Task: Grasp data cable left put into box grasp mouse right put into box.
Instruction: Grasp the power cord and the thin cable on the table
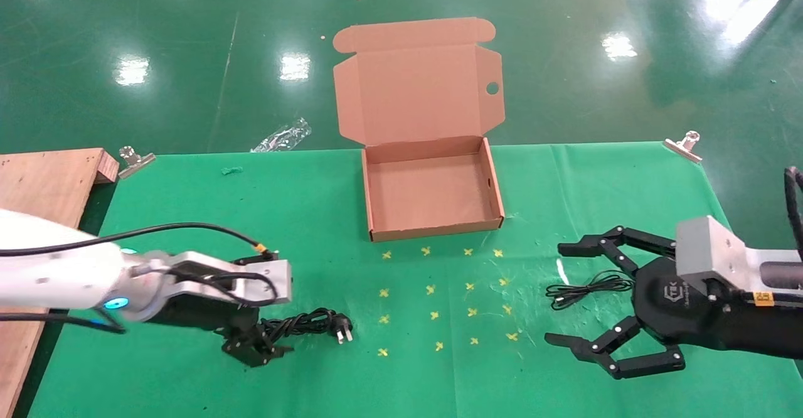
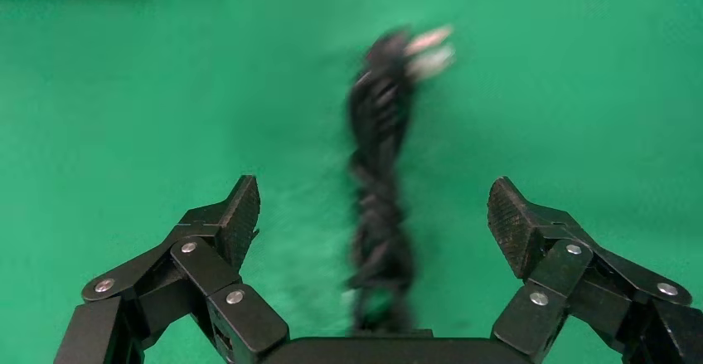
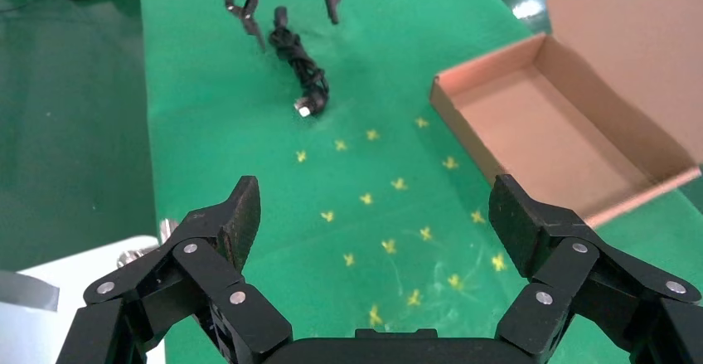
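Note:
The data cable (image 1: 305, 324) lies on the green cloth at the left, its plug (image 1: 342, 331) pointing toward the middle. My left gripper (image 1: 257, 344) is low over the cable's left end and open. In the left wrist view the cable (image 2: 380, 190) runs between the spread fingers (image 2: 240, 213) without touching them. The brown box (image 1: 376, 217) stands open at the back centre, lid up. My right gripper (image 1: 555, 294) hovers open at the right over a thin black wire (image 1: 586, 289). The mouse itself is hidden. Nothing sits between the right gripper's (image 3: 373, 215) fingers.
Yellow cross marks (image 1: 434, 315) dot the cloth in front of the box. A wooden board (image 1: 44, 179) lies at the far left. Metal clips (image 1: 135, 159) (image 1: 684, 145) hold the cloth's back corners. In the right wrist view the box (image 3: 448, 103) and cable (image 3: 303, 70) show farther off.

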### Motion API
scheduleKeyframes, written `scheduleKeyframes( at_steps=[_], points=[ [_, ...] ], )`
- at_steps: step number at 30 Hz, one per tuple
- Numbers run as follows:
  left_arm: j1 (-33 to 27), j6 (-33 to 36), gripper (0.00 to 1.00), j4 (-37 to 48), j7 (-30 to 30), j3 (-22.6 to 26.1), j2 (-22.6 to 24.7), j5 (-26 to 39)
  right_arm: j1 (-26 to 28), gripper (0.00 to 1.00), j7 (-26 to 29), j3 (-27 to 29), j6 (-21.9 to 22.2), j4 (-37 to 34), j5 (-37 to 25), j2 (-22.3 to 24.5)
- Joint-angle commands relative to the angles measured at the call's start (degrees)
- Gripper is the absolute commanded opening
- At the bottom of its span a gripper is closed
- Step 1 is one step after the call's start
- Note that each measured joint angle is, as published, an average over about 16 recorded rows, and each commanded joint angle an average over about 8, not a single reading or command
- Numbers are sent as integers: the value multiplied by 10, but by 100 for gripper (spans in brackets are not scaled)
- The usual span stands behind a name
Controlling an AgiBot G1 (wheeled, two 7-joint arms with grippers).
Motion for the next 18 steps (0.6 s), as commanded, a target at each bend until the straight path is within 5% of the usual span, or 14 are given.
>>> scheduleKeyframes(
  at_steps=[1,18],
  points=[
    [-7,-10,100,8,-8,17,20,45,1,100,-4,-2,2,-6,-6,-2],
    [15,-48,100,37,-29,44,55,112,-8,100,-11,-28,27,-22,-75,-2]
  ],
)
